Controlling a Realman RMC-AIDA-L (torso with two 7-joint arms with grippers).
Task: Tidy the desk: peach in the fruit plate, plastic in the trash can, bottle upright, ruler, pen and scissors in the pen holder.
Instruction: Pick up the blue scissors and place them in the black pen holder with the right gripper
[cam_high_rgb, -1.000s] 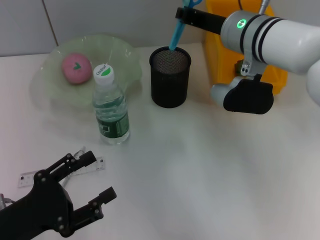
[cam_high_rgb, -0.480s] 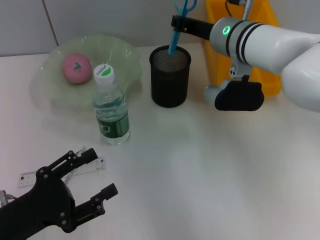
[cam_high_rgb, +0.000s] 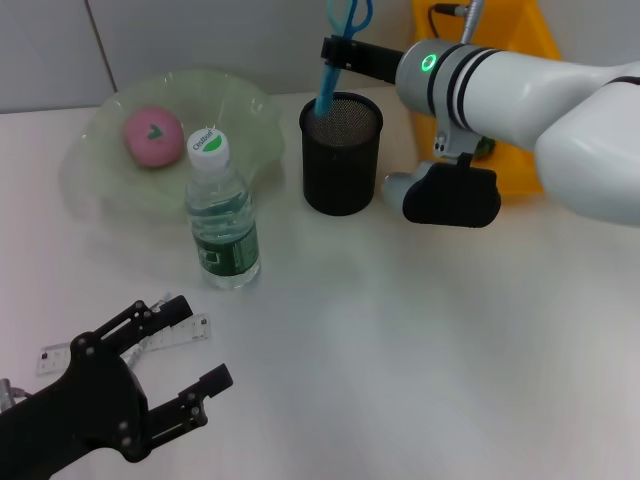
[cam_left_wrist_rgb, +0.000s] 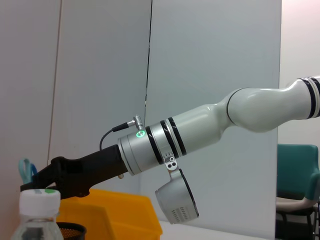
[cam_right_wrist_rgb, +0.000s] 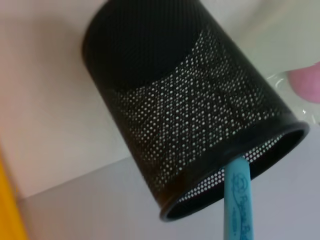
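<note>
Scissors (cam_high_rgb: 335, 62) in right tool (cam_high_rgb: 337, 50), tips just above pen holder (cam_high_rgb: 341, 155)

The head camera is looking down from above onto the tabletop (cam_high_rgb: 400, 330). The left wrist camera is sitting low, facing sideways toward the wall. The right wrist camera is hanging very near the pen holder (cam_right_wrist_rgb: 195, 120), which all three views are sharing.

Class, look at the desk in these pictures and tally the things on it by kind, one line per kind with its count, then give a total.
Peach: 1
Fruit plate: 1
Water bottle: 1
Mesh pen holder: 1
Blue scissors, held by the right gripper: 1
Clear ruler: 1
Pen: 1
Yellow bin: 1
Total: 8
</note>
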